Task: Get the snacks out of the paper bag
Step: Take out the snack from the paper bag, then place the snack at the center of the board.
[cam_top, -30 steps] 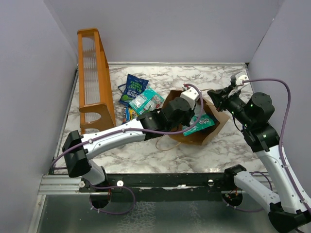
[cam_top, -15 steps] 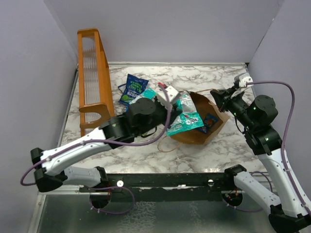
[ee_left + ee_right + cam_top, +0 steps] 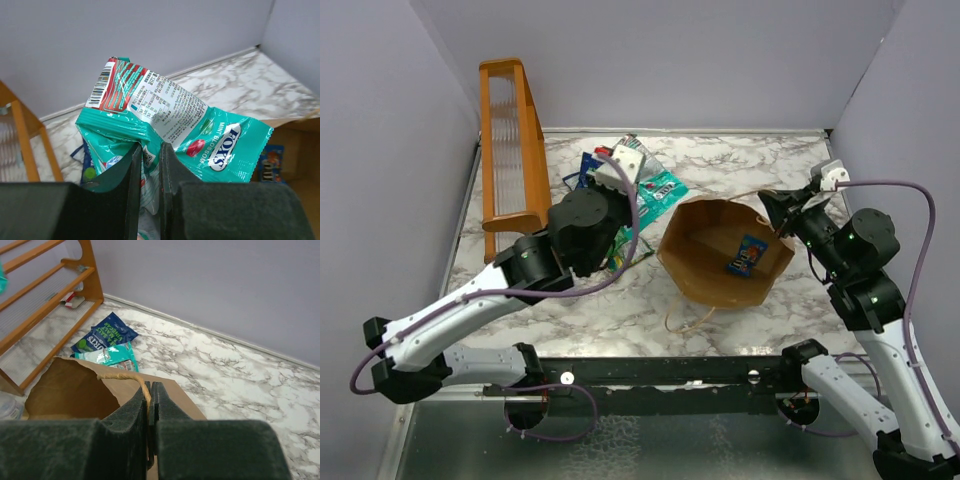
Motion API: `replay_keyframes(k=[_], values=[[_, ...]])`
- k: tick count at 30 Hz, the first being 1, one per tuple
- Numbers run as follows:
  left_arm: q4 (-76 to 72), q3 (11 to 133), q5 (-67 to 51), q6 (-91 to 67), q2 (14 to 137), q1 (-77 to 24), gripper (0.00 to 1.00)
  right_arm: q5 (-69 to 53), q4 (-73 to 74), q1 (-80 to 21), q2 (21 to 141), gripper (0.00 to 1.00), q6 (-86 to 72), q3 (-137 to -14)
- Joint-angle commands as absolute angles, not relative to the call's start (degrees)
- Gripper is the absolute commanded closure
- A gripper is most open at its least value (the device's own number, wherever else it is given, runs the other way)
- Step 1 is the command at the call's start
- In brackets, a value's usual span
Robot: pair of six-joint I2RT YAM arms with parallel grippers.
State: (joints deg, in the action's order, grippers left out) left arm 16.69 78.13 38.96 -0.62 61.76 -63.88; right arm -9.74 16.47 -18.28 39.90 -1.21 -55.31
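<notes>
inside the paper bag (image 3: 695, 282), one blue packet (image 3: 747, 254) remaining, long axis roughly near-to-far, lying closest to the right fingers (image 3: 151, 395), clamped on the bag's cord handle (image 3: 141, 382); farther left, left fingers (image 3: 150, 160) pinched shut on a teal packet (image 3: 200, 135) above loose snacks (image 3: 102, 335) on the counter (image 3: 740, 160)

The top view looks steeply down from behind both arms over the surface (image 3: 740, 170). Wrist views sit just behind the left hand (image 3: 149, 150) and right hand (image 3: 151, 388), facing forward. All three share the paper bag (image 3: 695, 245); top and left wrist, the held teal packet (image 3: 180, 120).
</notes>
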Motion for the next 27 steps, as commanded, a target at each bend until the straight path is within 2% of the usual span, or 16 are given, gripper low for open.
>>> replay_keyframes(k=[1, 5, 10, 18, 27], values=[[17.6, 81.1, 47.8, -1.8, 67.0, -59.1, 1.0, -9.0, 15.3, -18.4, 38.5, 0.98, -0.8, -55.1], [18.8, 81.0, 37.3, -6.6, 71.9, -48.0, 1.0, -8.6, 15.7, -18.4, 38.0, 0.98, -1.0, -55.0], [16.7, 78.0, 35.5, -8.5, 78.9, -40.3, 1.0, -9.2, 16.6, -18.4, 37.5, 0.98, -1.7, -54.8], [13.6, 70.8, 31.0, -15.3, 88.9, -36.6, 1.0, -9.8, 17.1, -18.4, 37.0, 0.98, -2.2, -54.8], [14.3, 72.1, 37.5, -16.5, 102.4, -36.2, 1.0, -10.6, 16.2, -18.4, 37.4, 0.98, -3.1, -55.5]])
